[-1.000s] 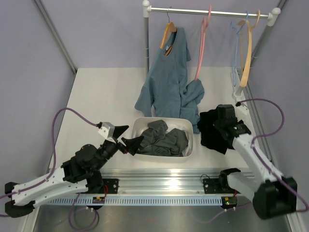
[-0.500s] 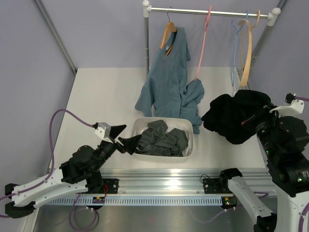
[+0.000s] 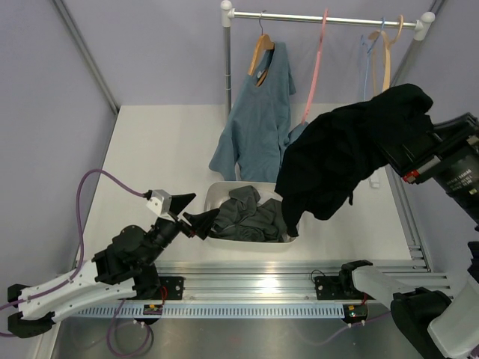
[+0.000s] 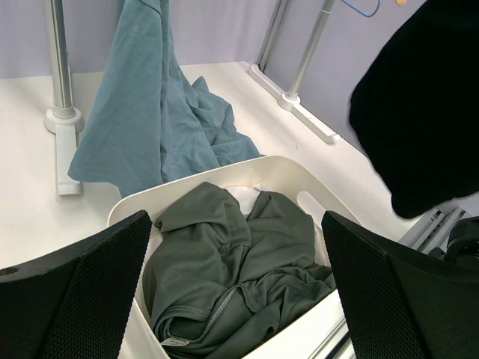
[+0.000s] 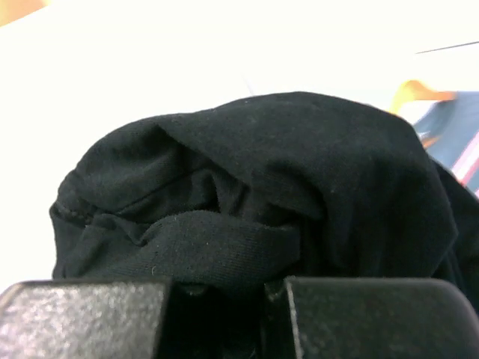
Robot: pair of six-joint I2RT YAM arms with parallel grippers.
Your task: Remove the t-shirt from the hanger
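The black t-shirt (image 3: 348, 153) hangs in the air from my right gripper (image 3: 400, 146), which is shut on a bunched fold of it (image 5: 224, 247). The shirt's lower end dangles over the right end of the white basket (image 3: 293, 232). It also shows at the right edge of the left wrist view (image 4: 426, 105). The pink hanger (image 3: 315, 71) hangs bare on the rail (image 3: 299, 16). My left gripper (image 3: 191, 213) is open and empty at the basket's left end, its fingers (image 4: 82, 292) on either side of the dark grey clothes (image 4: 232, 277).
A blue-grey teal shirt (image 3: 258, 120) hangs from a wooden hanger (image 3: 261, 46) and trails onto the table behind the basket. A tan wooden hanger (image 3: 385, 52) and a thin blue hanger (image 3: 367, 56) hang at the rail's right end. The rack's post (image 3: 227, 67) stands behind.
My right gripper has risen from the table at the right with the black t-shirt, lifting it high until it hangs over the basket's right end. The left arm has barely moved.
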